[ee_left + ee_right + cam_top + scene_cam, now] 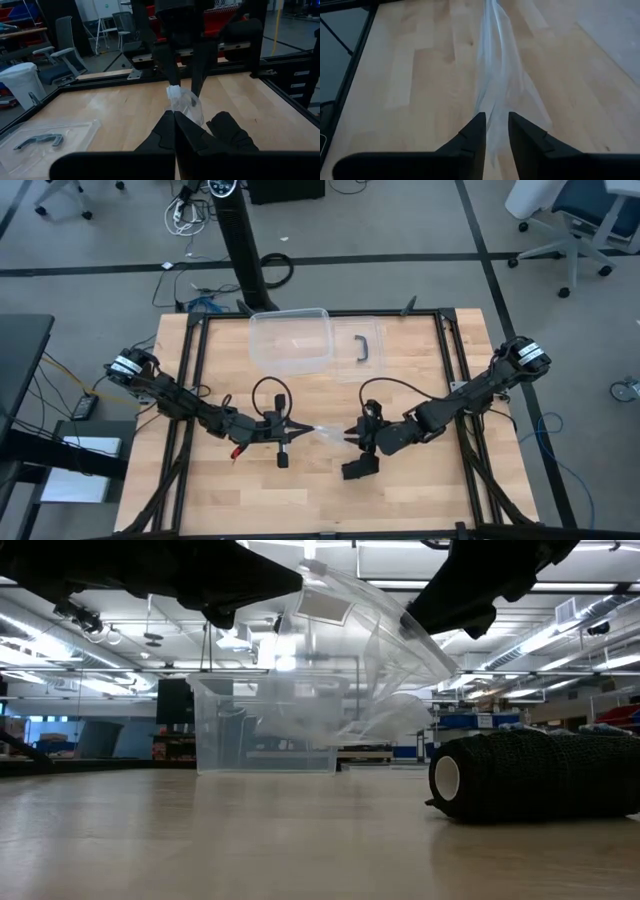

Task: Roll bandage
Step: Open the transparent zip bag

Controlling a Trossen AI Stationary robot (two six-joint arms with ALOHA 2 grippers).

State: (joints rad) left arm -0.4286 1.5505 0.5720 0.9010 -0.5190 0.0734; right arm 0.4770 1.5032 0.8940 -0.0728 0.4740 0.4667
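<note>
the left claw (pixel 300 430) pinches the clear bag (pixel 326 433) between the claws; the right claw is still part open.

Two dark jointed arms with looping black cables, white-ringed bases, tapered black pincer fingers (pixel 187 132).

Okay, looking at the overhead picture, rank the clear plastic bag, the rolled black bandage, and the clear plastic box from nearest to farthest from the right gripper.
From the right gripper:
1. The clear plastic bag, at its part-open fingertips, stretched toward the left gripper.
2. The bandage, a black roll just on the near-edge side of the gripper.
3. The clear plastic box, at the table's far edge.
</note>
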